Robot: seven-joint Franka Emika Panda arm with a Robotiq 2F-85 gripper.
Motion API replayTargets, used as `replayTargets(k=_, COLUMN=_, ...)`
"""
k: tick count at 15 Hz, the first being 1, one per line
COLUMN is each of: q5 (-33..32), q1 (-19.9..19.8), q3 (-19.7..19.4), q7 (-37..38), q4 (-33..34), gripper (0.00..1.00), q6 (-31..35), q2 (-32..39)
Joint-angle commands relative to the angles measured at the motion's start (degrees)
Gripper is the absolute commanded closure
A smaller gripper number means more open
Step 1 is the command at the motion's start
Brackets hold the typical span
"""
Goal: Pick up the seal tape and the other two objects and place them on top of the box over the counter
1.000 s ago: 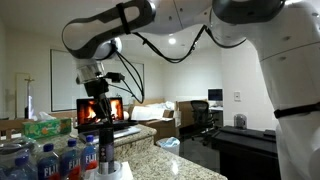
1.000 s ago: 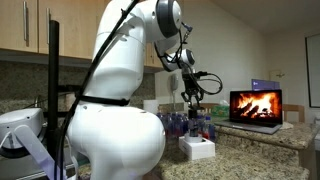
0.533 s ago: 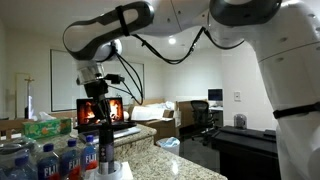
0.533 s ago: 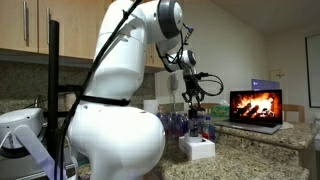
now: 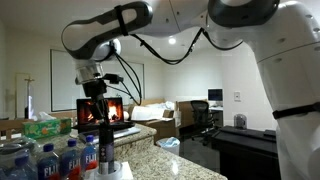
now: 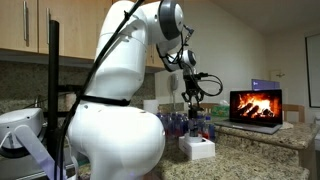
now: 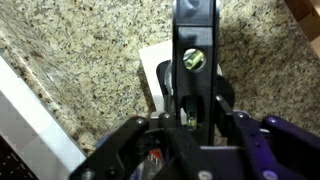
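The arm [image 5: 110, 30] bent down from 2 o'clock. Its end effector [image 5: 99, 118] gripped narrow around the slim dark metal spirit level [image 5: 103, 143], held upright over the flat white box [image 5: 118, 170] on the speckled stone surface [image 7: 90, 60].

In the wrist view, the dark spirit level [image 7: 192, 25] hides the middle of the box [image 7: 151, 62]. Whether the gripper [image 7: 190, 105] actually clamps it is unclear. In an exterior view, the bottom edge crops the box [image 5: 119, 171].

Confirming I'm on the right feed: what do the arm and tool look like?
The arm is glossy white with rounded segments and dark grey joint bands. Black cables loop loosely alongside it. The tool is black, with slim fingers.
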Motion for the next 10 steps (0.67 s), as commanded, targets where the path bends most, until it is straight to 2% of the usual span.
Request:
replayTargets(k=1, q5=1.36, q1=-0.25, q3=0.25, q7=-0.44, q4=1.63, gripper=0.84, q6=-2.23, q2=0.53)
replayTargets(k=10, q5=1.49, q1=-0.10, q3=0.40, q7=-0.38, q4=3.21, gripper=0.84, q6=-4.40, q2=1.50)
